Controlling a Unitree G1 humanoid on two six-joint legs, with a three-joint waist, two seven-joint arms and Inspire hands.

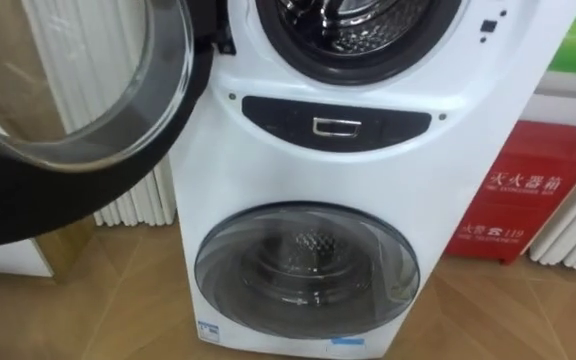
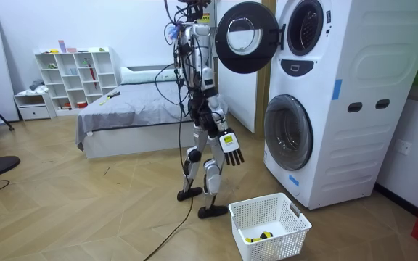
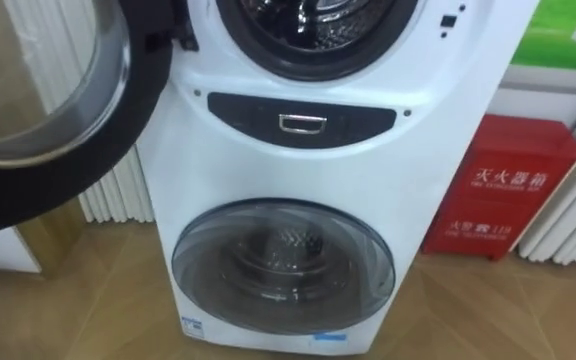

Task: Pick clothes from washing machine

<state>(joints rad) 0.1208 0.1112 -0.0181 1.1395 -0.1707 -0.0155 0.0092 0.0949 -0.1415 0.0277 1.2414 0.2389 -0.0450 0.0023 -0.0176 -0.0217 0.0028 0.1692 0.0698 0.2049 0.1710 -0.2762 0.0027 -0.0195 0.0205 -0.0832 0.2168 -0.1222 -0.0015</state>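
Hanging low in front of the thigh, the right hand (image 2: 231, 150) is being held with its fingers straight and spread, and nothing is being grasped in it. The robot is being seen upright on the wooden floor (image 2: 85, 210) in the room view, facing the white washing machine (image 1: 268, 170), just beside the upper door (image 1: 68, 110). That round, black-rimmed glass door is being held swung wide open towards the robot's left. The upper drum (image 1: 358, 25) is thus being left exposed, and its shiny metal wall is being shown at the top of the eye views. Whether clothes are lying inside it cannot be told from the part in view. Below a dark panel (image 1: 336, 125) with a small handle, the lower door (image 1: 306, 268) is being kept closed, a second drum being seen dimly through its glass. A white basket (image 2: 285, 235) is being seen on the floor near the robot's feet and in front of the machine. A small yellow and dark item (image 2: 256, 235) is lying in its bottom. A red box (image 1: 528, 190) is being seen standing on the floor to the machine's right. A bed (image 2: 136, 116) and a white shelf (image 2: 78, 76) are being seen behind the robot.
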